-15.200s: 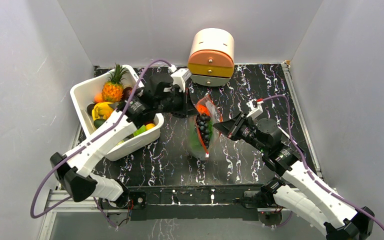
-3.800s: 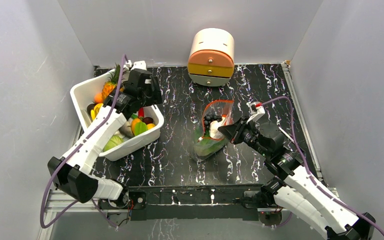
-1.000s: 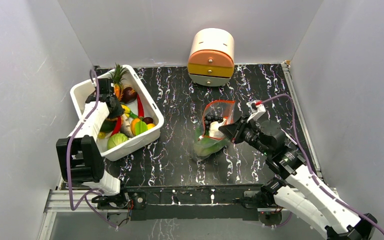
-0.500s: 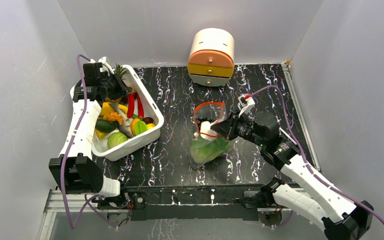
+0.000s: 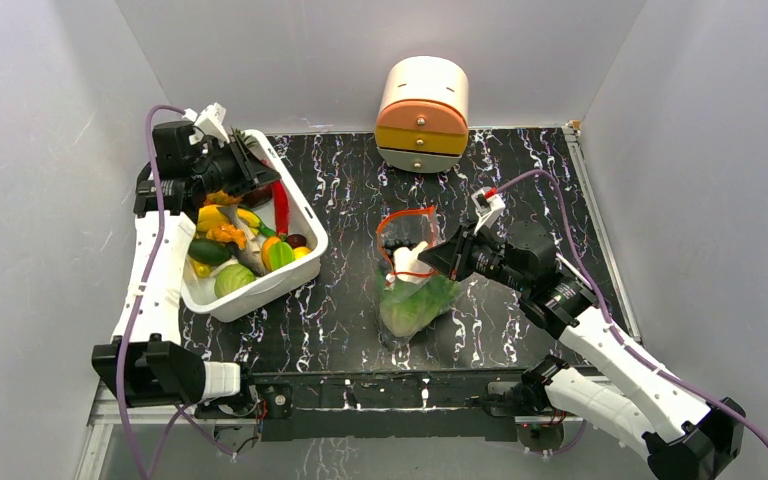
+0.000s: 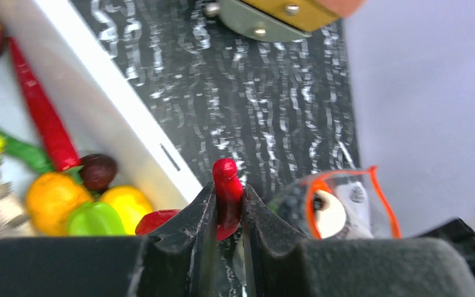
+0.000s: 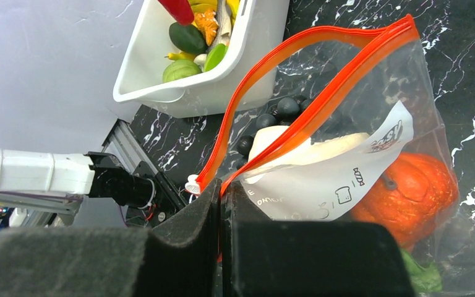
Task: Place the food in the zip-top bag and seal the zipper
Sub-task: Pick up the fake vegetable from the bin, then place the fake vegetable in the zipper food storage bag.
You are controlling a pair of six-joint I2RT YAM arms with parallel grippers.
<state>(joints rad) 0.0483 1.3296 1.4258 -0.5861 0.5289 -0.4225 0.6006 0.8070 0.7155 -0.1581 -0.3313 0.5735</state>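
Note:
The clear zip-top bag [image 5: 415, 295] stands mid-table with its red-orange zipper [image 5: 405, 222] looped open. My right gripper [image 5: 436, 262] is shut on the zipper strip [image 7: 297, 80] at the mouth's near corner and holds it up. Inside the bag are the green cabbage [image 5: 412, 308], an orange fruit [image 7: 408, 185], black grapes [image 7: 278, 110] and a white piece [image 7: 303, 148]. My left gripper [image 5: 258, 180] is above the back of the white tub [image 5: 260, 292], shut on a slim red chilli [image 6: 227, 192]. A second red chilli [image 6: 43, 117] lies in the tub.
The tub [image 6: 111, 105] holds a pineapple, several yellow, green and orange toy pieces [image 5: 225, 250] and a dark round fruit [image 6: 98, 171]. A round orange-and-cream drawer unit [image 5: 422, 100] stands at the back wall. White walls close in left, right and back.
My left gripper has risen out of the tub with a red chilli and swung towards the tub's back. My right gripper has kept hold of the bag's mouth, with the loop open.

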